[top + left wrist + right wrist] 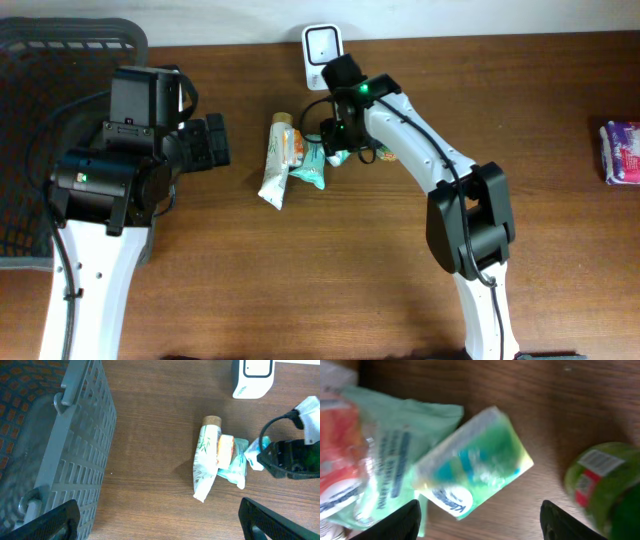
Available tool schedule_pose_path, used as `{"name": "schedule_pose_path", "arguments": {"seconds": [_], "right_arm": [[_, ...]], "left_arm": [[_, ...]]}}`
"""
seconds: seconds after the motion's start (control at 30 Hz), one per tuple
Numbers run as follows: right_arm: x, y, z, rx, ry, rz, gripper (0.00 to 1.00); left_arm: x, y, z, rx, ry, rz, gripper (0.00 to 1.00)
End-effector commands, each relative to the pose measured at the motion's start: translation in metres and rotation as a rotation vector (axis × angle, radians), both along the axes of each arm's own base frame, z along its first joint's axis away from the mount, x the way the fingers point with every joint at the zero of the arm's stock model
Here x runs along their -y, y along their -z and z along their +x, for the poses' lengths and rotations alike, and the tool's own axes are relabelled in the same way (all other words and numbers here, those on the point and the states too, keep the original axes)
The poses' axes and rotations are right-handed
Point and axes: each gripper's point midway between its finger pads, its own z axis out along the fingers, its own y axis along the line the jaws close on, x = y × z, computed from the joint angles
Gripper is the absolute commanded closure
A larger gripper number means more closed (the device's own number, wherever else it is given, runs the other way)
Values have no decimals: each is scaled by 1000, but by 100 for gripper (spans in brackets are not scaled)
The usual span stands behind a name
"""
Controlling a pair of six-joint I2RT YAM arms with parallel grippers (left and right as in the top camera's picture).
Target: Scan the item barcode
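Overhead: left gripper [207, 141] wide open, parked beside the grey basket [40, 60] at the left edge of the worktop [300, 280], holding nothing. Right gripper [337, 142] is down at the right side of a small item pile mid-worktop: white tube [273, 170], orange packet [293, 146] against it, teal pouch [311, 174] partly under that. White scanner [323, 48] stands at the back edge, just behind the pile. Purple pack [622, 152] at the far right edge, well apart.

Left wrist: both fingertips [55, 522] spread at the frame corners, nothing between them. Basket on the left; tube, orange packet and pouch bunched centre-right, with the right gripper's black body against the pouch's right end.

Right wrist: jaws apart, not clamped on anything. A teal-and-white pack [475, 467] lies flat on the wood, its lower corner between the fingers [406, 520], neither pad touching it. It overlaps the teal pouch to its left. A green container [600, 485] sits to the right, blurred. No barcode readable from here.
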Motion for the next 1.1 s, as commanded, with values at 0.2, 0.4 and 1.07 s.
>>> {"name": "schedule_pose_path", "arguments": {"seconds": [0.2,0.4,1.07], "right_arm": [[-2,-47,10,25,12,26,18],[58,-85,33,94,245,-57,1],[122,-35,17,-77,922,-19,9]], "left_arm": [[-4,0,0,2,-1,20,1],[-4,0,0,2,-1,20,1],[-4,0,0,2,-1,20,1]]}}
